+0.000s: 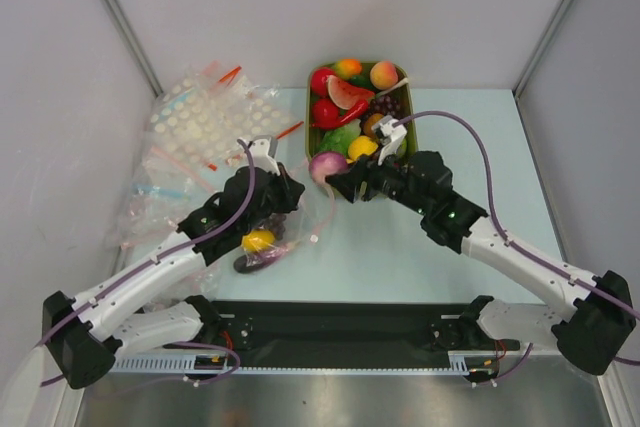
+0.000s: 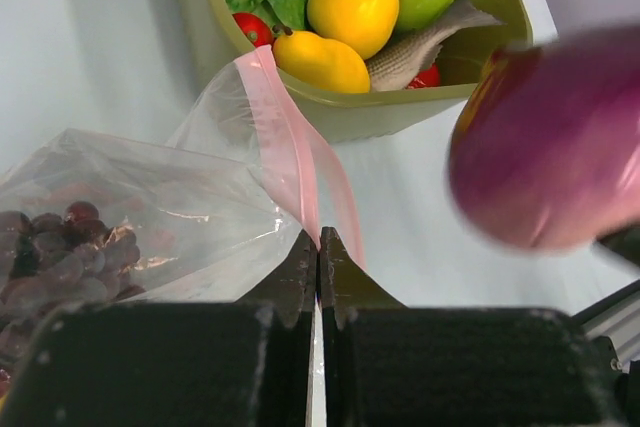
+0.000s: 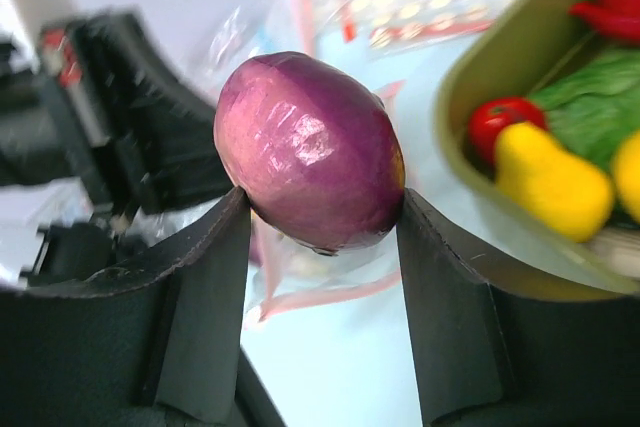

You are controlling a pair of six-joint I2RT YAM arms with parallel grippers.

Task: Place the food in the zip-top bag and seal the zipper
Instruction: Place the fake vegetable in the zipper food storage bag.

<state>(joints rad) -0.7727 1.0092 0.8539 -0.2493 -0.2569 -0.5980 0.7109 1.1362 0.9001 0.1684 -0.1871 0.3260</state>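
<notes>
My left gripper [image 1: 292, 195] [image 2: 318, 239] is shut on the pale pink zipper [image 2: 285, 147] of the clear zip-top bag [image 1: 300, 222] [image 2: 150, 197] and holds its mouth up off the table. Inside the bag lie a yellow lemon [image 1: 258, 240], a dark purple piece [image 1: 262, 259] and grapes [image 2: 60, 247]. My right gripper [image 1: 337, 179] [image 3: 322, 199] is shut on a glossy purple onion [image 1: 328, 166] [image 3: 310, 152], held just above the bag's mouth and next to the left gripper. The onion also shows, blurred, in the left wrist view [image 2: 550, 147].
The olive-green tub [image 1: 412, 127] [image 2: 400, 112] [image 3: 470, 97] behind the grippers holds several toy fruits and vegetables. A pile of white-dotted bags [image 1: 210, 117] and a blue-strip bag [image 1: 150, 190] lies at the back left. Grey walls stand on both sides.
</notes>
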